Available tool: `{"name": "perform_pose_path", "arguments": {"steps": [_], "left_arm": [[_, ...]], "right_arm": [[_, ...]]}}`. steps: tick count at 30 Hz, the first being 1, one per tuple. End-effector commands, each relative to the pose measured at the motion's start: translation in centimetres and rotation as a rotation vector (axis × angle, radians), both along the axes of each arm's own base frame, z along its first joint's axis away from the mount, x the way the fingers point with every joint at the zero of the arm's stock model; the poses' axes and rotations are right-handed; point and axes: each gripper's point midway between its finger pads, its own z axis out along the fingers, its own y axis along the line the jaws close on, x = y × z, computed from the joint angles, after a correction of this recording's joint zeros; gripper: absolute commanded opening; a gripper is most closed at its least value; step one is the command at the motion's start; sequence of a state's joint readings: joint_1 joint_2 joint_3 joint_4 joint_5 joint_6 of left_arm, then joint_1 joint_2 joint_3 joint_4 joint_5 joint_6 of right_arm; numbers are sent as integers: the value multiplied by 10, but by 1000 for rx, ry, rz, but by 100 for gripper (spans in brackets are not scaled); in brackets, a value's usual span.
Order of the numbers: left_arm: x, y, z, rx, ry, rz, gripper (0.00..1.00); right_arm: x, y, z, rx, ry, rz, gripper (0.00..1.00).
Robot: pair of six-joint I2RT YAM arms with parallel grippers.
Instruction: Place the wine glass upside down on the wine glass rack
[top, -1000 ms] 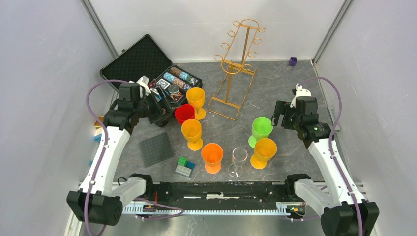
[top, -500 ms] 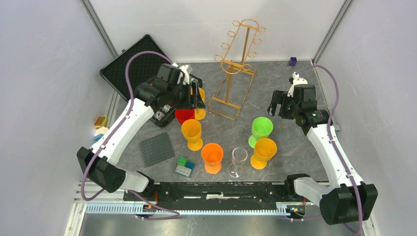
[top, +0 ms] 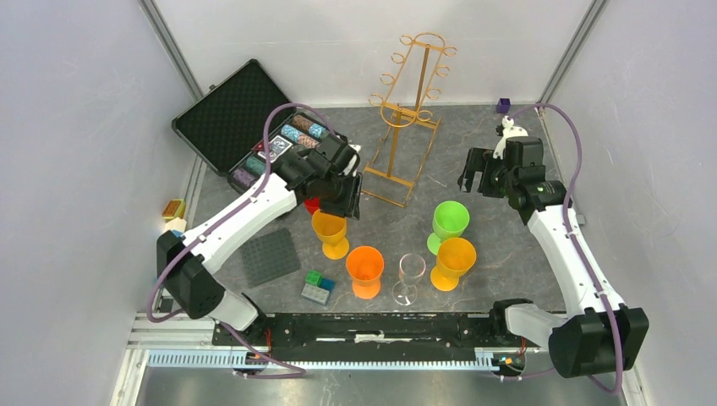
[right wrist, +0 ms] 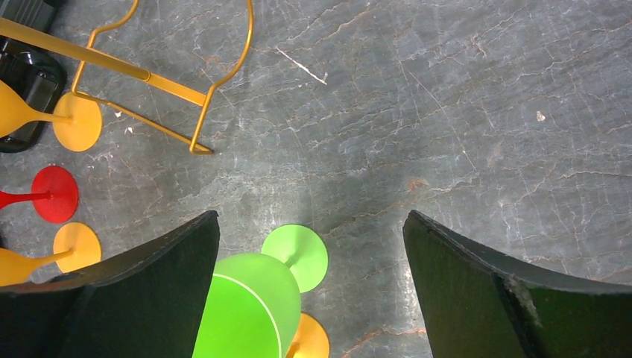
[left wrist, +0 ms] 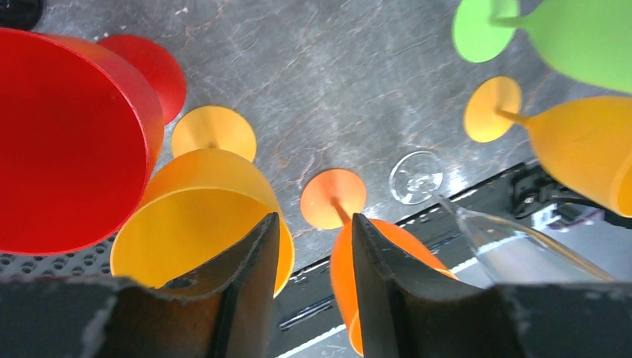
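Note:
The gold wire wine glass rack (top: 406, 110) stands at the back centre, with nothing hanging on it; its base (right wrist: 149, 74) shows in the right wrist view. Several wine glasses stand upright in front: red (left wrist: 67, 142), yellow (top: 330, 230), orange (top: 365, 269), clear (top: 410, 275), yellow (top: 454, 260) and green (top: 450, 222). My left gripper (top: 351, 190) hovers beside the rack's base, above the red and yellow glasses, jaws narrowed but apart with nothing between them (left wrist: 314, 220). My right gripper (right wrist: 311, 216) hangs wide open above the green glass (right wrist: 246, 306).
An open black case (top: 245, 110) of poker chips lies at the back left. A grey perforated plate (top: 269, 256) and small green and blue blocks (top: 317, 286) sit at the front left. A purple cube (top: 503, 105) is at the back right.
My left arm has swung from the case rightward to the glasses beside the rack, its jaws narrowing on the way. My right gripper has drifted slightly toward the back.

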State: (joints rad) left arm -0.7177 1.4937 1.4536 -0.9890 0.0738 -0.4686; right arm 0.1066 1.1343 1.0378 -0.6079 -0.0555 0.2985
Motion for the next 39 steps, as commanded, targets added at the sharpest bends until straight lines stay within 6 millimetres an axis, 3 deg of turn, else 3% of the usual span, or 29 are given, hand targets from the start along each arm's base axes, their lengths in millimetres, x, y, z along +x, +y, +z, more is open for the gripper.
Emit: {"name": "perform_pose_path", "arguments": {"steps": [1, 8, 14, 16, 19, 22, 33, 39], "left_arm": [[0, 14, -29, 150, 6, -5, 43], [-6, 20, -60, 268, 44, -8, 31], [-3, 8, -45, 226, -3, -3, 31], [0, 5, -34, 193, -30, 7, 27], [3, 1, -15, 147, -66, 20, 3], [6, -1, 9, 92, -114, 40, 2], [9, -10, 133, -210, -333, 84, 2], [3, -32, 157, -405, -291, 52, 2]], "right_arm": [[9, 4, 26, 22, -67, 14, 97], [5, 7, 26, 32, -61, 28, 97], [5, 8, 31, 30, -68, 36, 97], [5, 8, 32, 32, -68, 41, 97], [6, 9, 37, 36, -76, 44, 98], [7, 10, 43, 40, -86, 49, 98], [9, 33, 75, 133, -142, 145, 97], [6, 53, 78, 226, -147, 218, 99]]}}
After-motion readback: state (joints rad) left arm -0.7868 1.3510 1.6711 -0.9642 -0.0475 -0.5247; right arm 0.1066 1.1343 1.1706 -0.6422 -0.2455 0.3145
